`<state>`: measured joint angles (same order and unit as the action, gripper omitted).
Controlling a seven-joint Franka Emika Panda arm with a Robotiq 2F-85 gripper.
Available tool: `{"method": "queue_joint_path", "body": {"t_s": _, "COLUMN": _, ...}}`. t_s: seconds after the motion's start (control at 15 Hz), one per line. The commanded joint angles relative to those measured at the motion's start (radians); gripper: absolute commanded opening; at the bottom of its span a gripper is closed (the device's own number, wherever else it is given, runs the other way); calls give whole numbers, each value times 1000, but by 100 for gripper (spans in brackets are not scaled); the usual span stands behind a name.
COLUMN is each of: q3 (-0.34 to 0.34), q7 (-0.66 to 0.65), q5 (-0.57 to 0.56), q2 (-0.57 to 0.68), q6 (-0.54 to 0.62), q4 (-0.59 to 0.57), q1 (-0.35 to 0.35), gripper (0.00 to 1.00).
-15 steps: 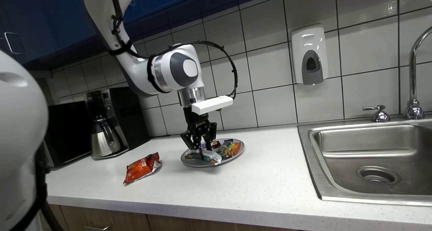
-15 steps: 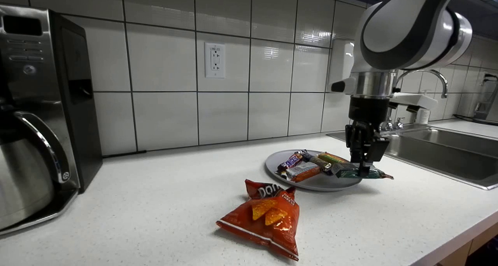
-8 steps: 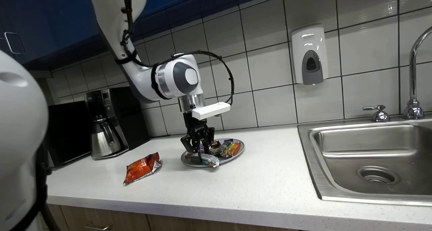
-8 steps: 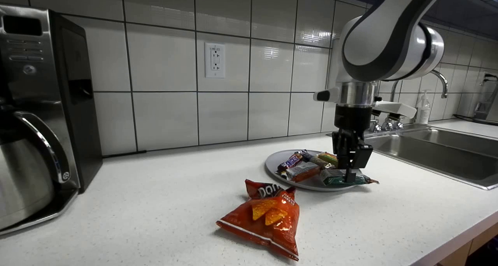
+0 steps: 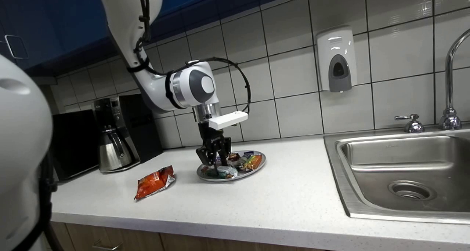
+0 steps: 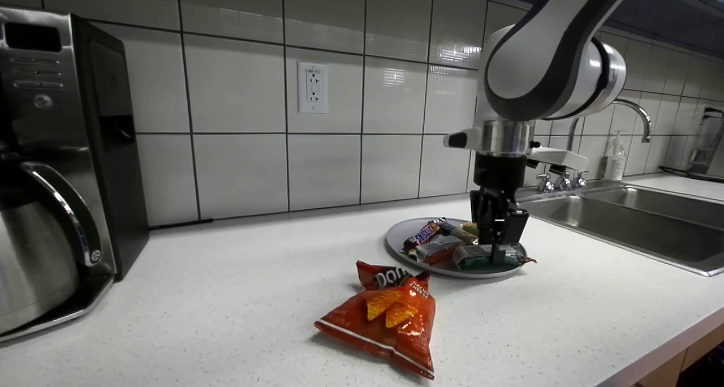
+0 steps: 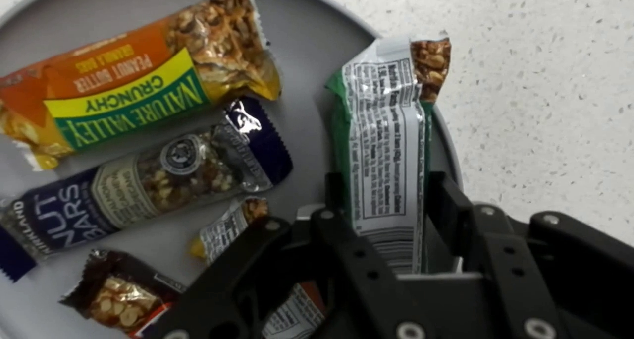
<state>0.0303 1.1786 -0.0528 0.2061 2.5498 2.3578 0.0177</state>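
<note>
A green granola bar [image 7: 386, 116], its white label side up, lies along the edge of the grey plate [image 7: 307, 27] in the wrist view. My gripper [image 7: 386, 190] has one black fingertip on each side of it, and the bar fills the space between them. In both exterior views the gripper [image 6: 498, 254] points straight down, low over the plate. Beside the held bar are an orange peanut butter bar [image 7: 143, 76], a nut bar [image 7: 119, 195] and a dark-wrapped bar [image 7: 124, 292]. Another bar [image 7: 297, 311] is partly hidden behind the gripper's linkage.
A red chip bag [image 6: 390, 313] lies on the white counter in front of the plate. A coffee maker [image 5: 117, 133] stands at the far left, and a steel sink [image 5: 396, 163] is set in at the right. The tiled wall [image 6: 237, 172] runs close behind.
My gripper has come down and shifted toward the plate's middle, carrying the green bar along. The bar, which stuck out well past the rim, now rests mostly over the plate. The chip bag stays put.
</note>
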Motion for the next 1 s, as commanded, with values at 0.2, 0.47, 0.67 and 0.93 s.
{"method": "queue_joint_path", "body": {"t_s": 0.2, "q3": 30, "q7": 26, "q5": 12, "q2": -45, "q6": -42, "q4": 0, "q1": -28, "gripper": 99}}
{"method": "queue_joint_path", "body": {"t_s": 0.47, "q3": 24, "q7": 26, "q5": 23, "q2": -100, "q6": -47, "q4": 30, "q1": -35, "gripper": 100}}
{"method": "queue_joint_path", "body": {"t_s": 0.67, "q3": 14, "q7": -9, "q5": 54, "q2": -138, "q6": -57, "q4": 54, "q1": -40, "gripper": 100}}
{"method": "queue_joint_path", "body": {"t_s": 0.93, "q3": -10, "q7": -96, "q5": 103, "q2": -198, "q6": -78, "q4": 99, "q1": -45, "gripper": 100}}
